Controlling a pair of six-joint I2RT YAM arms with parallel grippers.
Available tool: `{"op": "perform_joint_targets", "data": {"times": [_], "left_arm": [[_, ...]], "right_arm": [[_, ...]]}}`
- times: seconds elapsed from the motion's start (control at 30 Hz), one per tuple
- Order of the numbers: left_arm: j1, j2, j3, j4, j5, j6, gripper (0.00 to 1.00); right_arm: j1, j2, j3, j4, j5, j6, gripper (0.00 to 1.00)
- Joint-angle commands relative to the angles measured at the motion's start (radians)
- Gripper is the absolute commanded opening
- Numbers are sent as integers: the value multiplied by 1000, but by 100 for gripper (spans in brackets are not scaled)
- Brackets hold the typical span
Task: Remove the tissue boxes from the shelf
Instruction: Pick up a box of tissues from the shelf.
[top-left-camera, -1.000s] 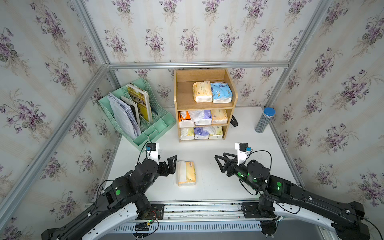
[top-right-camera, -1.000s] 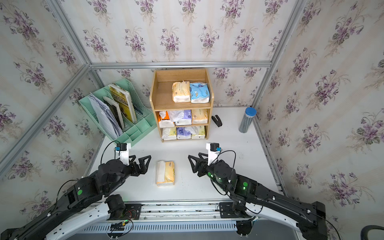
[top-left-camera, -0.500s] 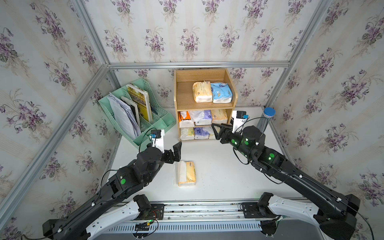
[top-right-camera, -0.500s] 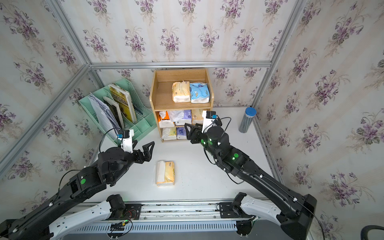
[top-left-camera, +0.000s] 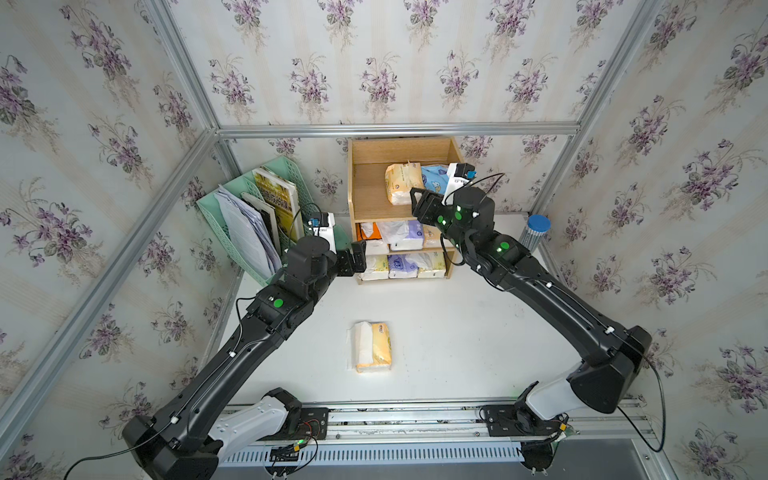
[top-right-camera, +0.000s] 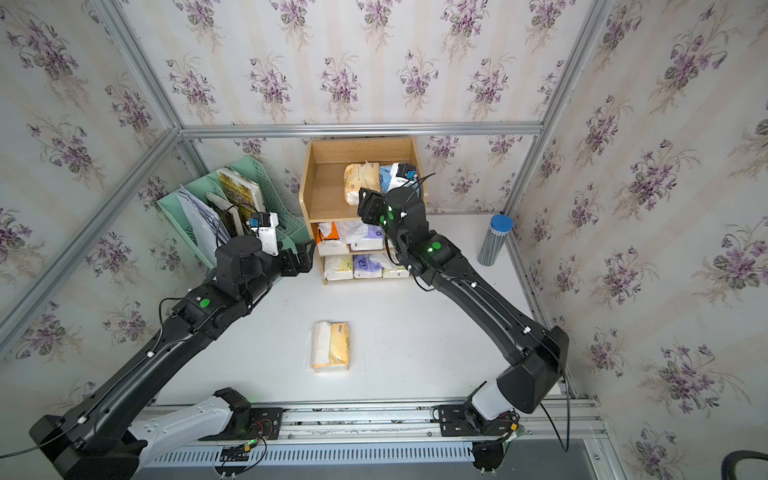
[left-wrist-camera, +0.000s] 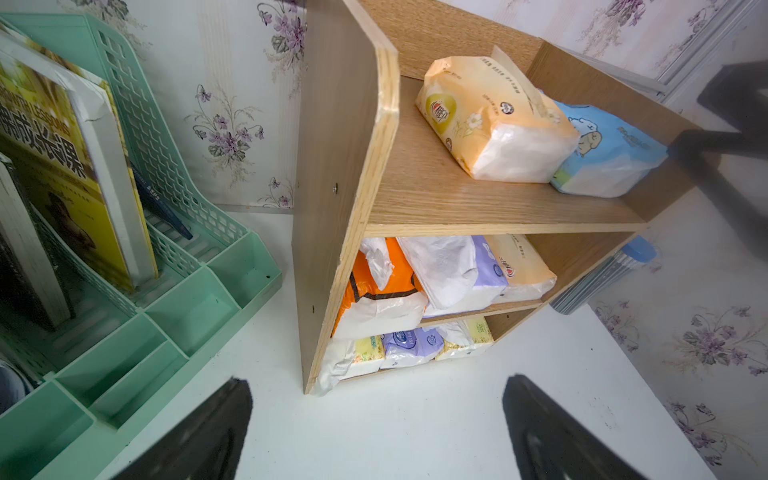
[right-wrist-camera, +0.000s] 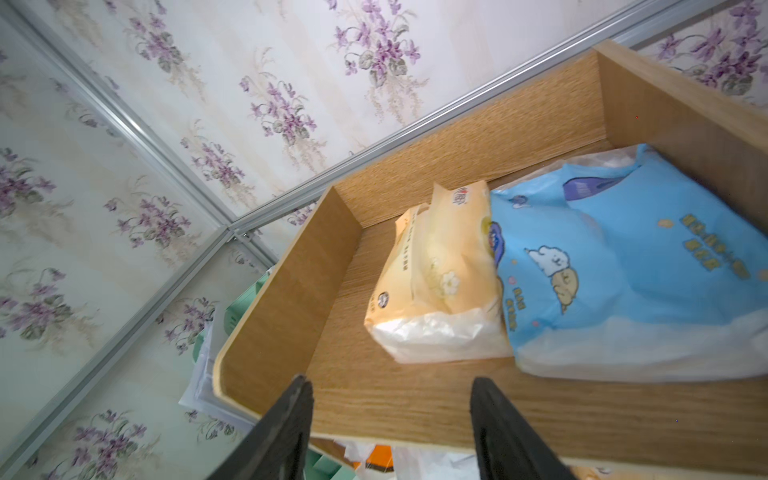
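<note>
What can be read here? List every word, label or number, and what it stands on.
"LESSONS": yellow book, end of an English line.
"长课": same cover, large characters; the rest is hidden.
Peach pack: small print and logo, too small to read.
Blue pack: yellow characters, blurred.
Purple pack: label too small.

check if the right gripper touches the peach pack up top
Apart: right wrist view shows bare shelf between the right gripper and the peach pack.
</note>
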Motion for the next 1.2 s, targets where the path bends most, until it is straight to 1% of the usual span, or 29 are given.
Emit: {"op": "perform_joint_targets", "data": {"times": [0.0, 0.17, 0.3, 0.43, 0.47, 0.57, 0.67, 0.77, 0.87, 1.0, 1.17], "left_arm": [[18, 30, 11, 60, 121, 7, 99], [35, 93, 21, 67, 158, 22, 99], [40, 93, -7, 91, 170, 10, 99], [42, 98, -14, 77, 185, 14, 99], [42, 98, -15, 69, 185, 17, 99], [43, 95, -16, 62, 179, 20, 99], [43, 89, -14, 55, 178, 13, 99], [43, 73, -10, 33, 178, 11, 99], [43, 41, -14, 8, 162, 13, 99], [43, -1, -24, -13, 139, 28, 99], [43, -1, -8, -44, 138, 27, 99]], "right_arm": [[-21, 37, 35, -24, -13, 21, 65], [-28, 87, 50, 19, -58, 27, 65], [-29, 152, 116, -14, -68, 25, 63], [-30, 199, 147, -27, -78, 22, 56], [-29, 203, 147, -30, -77, 23, 51], [-28, 204, 135, -28, -83, 22, 42], [-28, 209, 133, -20, -104, 12, 26], [-28, 222, 137, -15, -164, 6, 8], [-23, 222, 135, -19, -236, 2, 0], [-1, 211, 133, -42, -277, -24, 0], [17, 196, 132, -87, -354, -35, 0]]}}
